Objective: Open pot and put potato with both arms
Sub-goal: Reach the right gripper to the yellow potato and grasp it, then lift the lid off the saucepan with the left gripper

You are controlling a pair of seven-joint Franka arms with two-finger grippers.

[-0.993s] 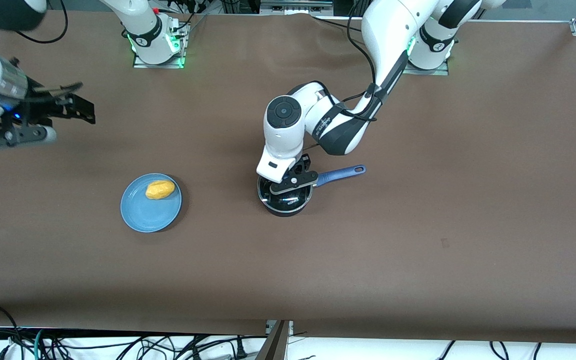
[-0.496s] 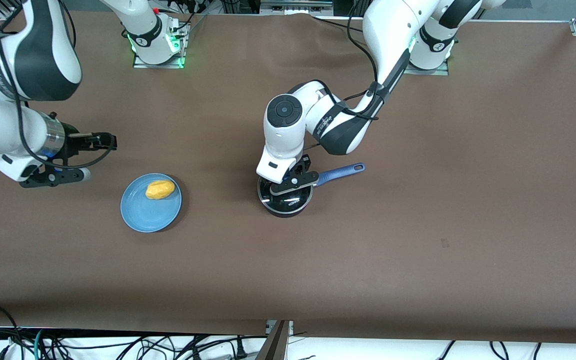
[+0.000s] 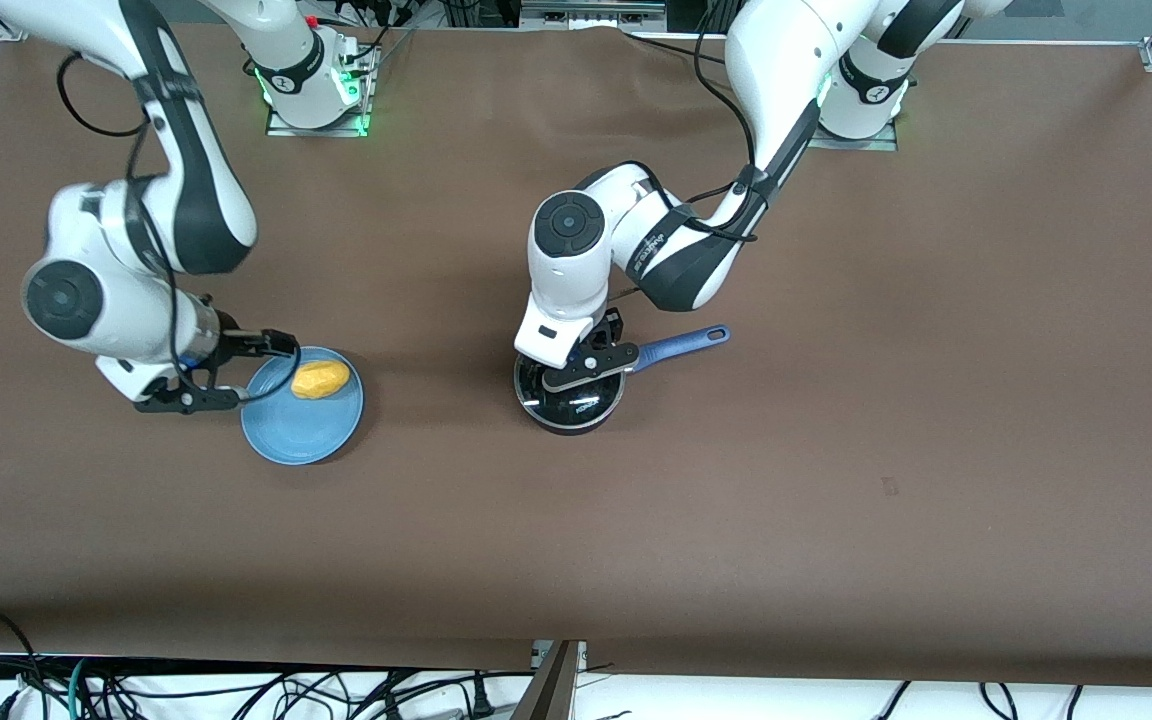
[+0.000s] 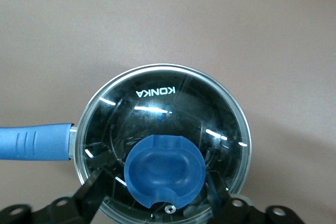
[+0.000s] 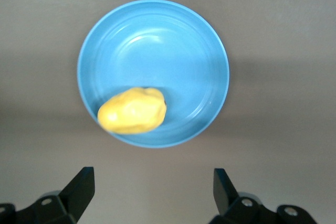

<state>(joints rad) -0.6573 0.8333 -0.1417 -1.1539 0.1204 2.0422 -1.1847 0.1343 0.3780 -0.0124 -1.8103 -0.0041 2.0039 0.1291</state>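
Front view: the pot (image 3: 570,398), lid (image 3: 576,395) on, is seen mid-desk (image 3: 836,450) under the left pincer (image 3: 584,366); the potato (image 3: 320,379) lies on the plate (image 3: 286,430), the right pincer (image 3: 236,372) above the plate's edge.

Left wrist view: fingers (image 4: 94,192) are spread astride the knob (image 4: 164,170).

Right wrist view: fingers (image 5: 80,188) are spread, empty.

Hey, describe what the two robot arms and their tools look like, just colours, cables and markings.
Both arms are glossy white jointed segments with black bands and round dark joint caps. Black cables run along each. The left arm carries grey lettering on a black band. The left tool and the right tool are black with two fingers. Green lights glow at both bases.
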